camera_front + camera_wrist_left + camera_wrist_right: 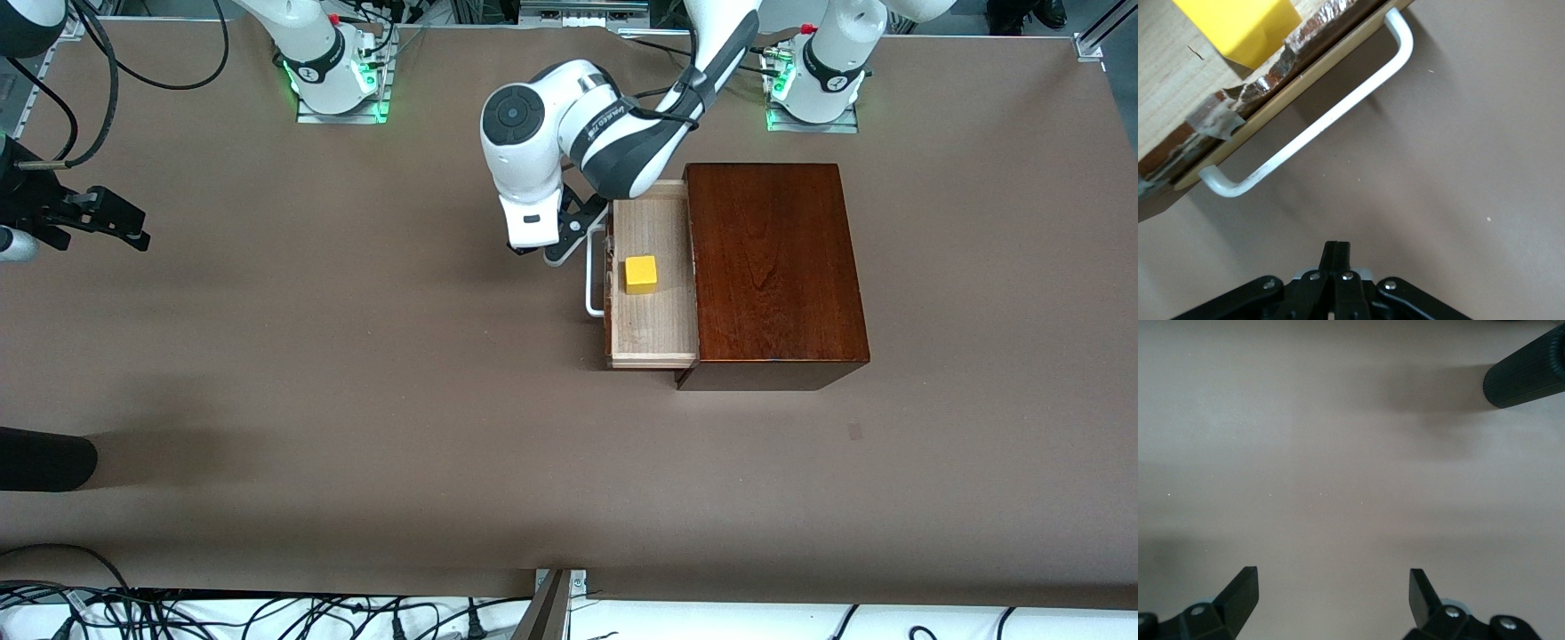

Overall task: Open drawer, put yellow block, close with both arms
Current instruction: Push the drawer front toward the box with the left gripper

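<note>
Yellow block [640, 274] in open drawer [652, 333]; left gripper [558, 255] closed beside handle [590, 280].

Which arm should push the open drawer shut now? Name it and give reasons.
Probably the left. The left gripper, shut, sits beside the white handle of the drawer, with the yellow block already inside. The right gripper waits, open, at the right arm's end of the table.

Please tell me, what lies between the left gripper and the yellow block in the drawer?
The drawer's white bar handle and its dark front lie between the shut left gripper and the yellow block; the left wrist view shows this.
</note>
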You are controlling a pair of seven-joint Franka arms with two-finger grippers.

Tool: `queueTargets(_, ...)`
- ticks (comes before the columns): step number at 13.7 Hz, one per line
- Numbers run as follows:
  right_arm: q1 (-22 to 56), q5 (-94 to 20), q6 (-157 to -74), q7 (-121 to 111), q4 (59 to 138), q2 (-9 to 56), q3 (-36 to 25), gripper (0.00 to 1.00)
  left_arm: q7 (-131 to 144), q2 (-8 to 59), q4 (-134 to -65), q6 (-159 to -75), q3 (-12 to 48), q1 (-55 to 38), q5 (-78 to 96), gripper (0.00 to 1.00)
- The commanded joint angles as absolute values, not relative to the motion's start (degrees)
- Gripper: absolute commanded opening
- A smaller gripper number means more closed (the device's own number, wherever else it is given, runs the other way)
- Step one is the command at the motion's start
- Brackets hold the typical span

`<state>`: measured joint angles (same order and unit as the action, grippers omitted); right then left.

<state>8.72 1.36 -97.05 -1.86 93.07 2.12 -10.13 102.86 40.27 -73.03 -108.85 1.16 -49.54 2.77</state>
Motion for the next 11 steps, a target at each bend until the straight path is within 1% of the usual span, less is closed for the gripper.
queueTargets(1,8.5,0.8,-96.0,-1.1,93.0,2.4,-10.4,1.00,105.9,42.4,-71.5,-108.7,0.5,-49.5,2.9,0.00)
queueTargets(7,9.0,0.6,-95.3,3.1,93.0,2.9,-10.3,1.00,107.2,42.5,-71.6,-106.0,-1.4,-48.7,2.3,0.00)
queueTargets(11,9.1,0.6,-95.3,3.2,93.0,3.2,-10.2,1.00,110.5,42.5,-71.7,-105.0,-1.6,-48.5,2.1,0.00)
